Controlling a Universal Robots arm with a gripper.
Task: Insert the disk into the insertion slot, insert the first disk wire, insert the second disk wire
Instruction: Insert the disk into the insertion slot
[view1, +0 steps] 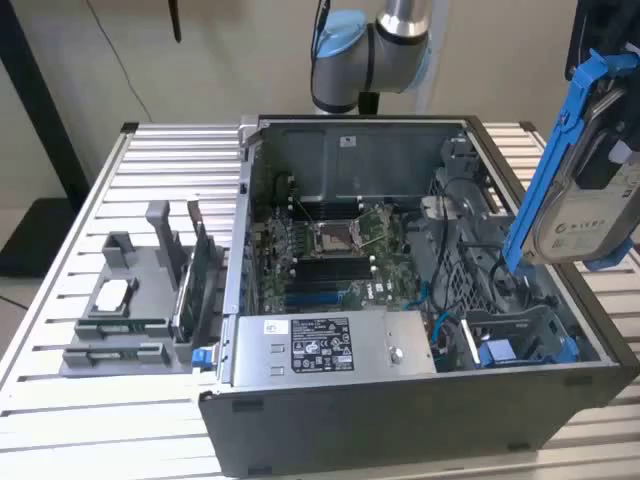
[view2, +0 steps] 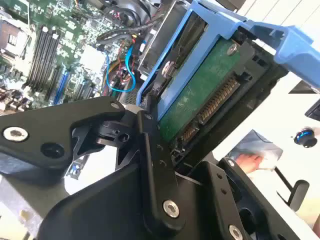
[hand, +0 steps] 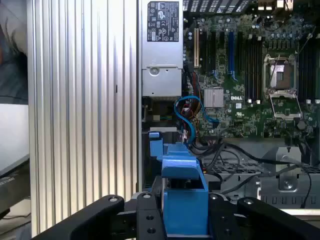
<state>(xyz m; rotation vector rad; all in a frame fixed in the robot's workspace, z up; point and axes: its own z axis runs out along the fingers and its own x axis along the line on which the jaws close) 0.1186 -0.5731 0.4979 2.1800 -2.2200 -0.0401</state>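
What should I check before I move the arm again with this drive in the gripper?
1. Grip: ok. The gripper is shut on the blue carrier of the disk, as both wrist views show.
2. Disk clear of the case: ok. It hangs in the air, steeply tilted, over the case's side at the exterior view's right.
3. Disk seated in the insertion slot: not ok, not yet inserted.
4. Disk lined up with the slot: cannot tell.
5. Blue cable out of the slot's way: cannot tell; it loops near the drive cage.
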